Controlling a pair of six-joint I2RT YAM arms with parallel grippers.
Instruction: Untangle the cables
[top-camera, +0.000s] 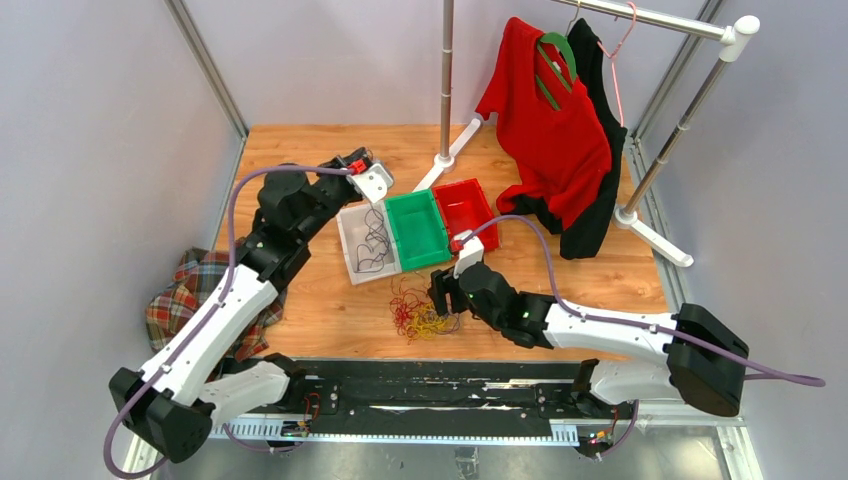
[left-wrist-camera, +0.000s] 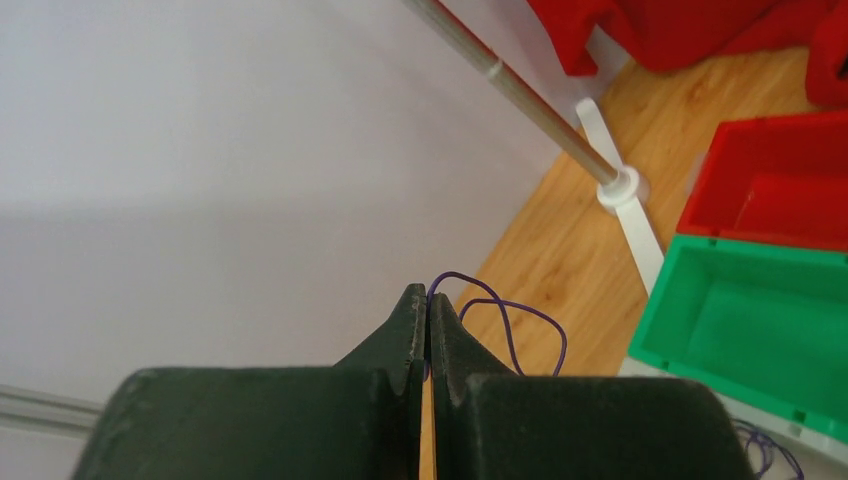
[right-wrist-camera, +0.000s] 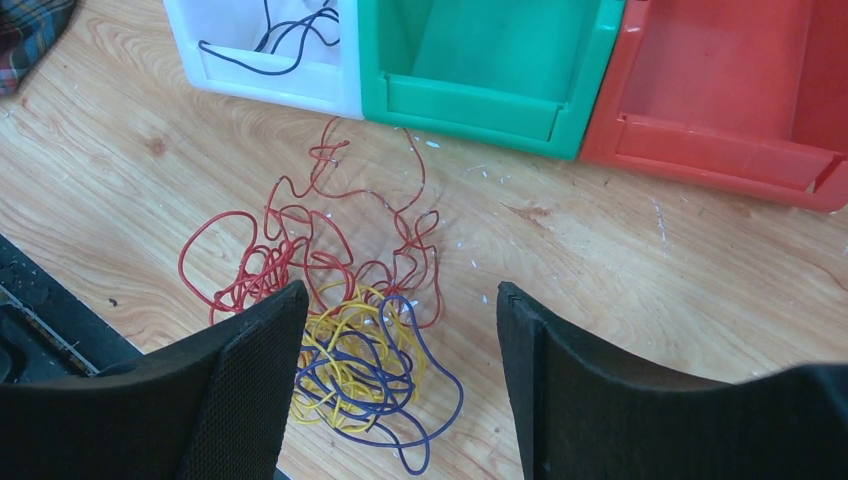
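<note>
sorting step: left fingers (left-wrist-camera: 418, 325) pinched shut on purple cable (left-wrist-camera: 520, 308) by white bin (top-camera: 350, 215); right fingers (right-wrist-camera: 270, 330) wide over tangle (right-wrist-camera: 340, 300); next likely: single out one strand.

Top external: high behind both arm bases (top-camera: 165, 415), looking down on the whole desk (top-camera: 330, 310). Left wrist: raised, angled toward the back wall (left-wrist-camera: 200, 150). Right wrist: close over the desk; green bin (right-wrist-camera: 480, 60) shared by all three.

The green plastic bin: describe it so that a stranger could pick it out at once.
On the wooden tabletop, three open plastic bins sit in a row. The green plastic bin is the middle one, between the white bin holding dark wires and the red bin; only it is green.
</note>
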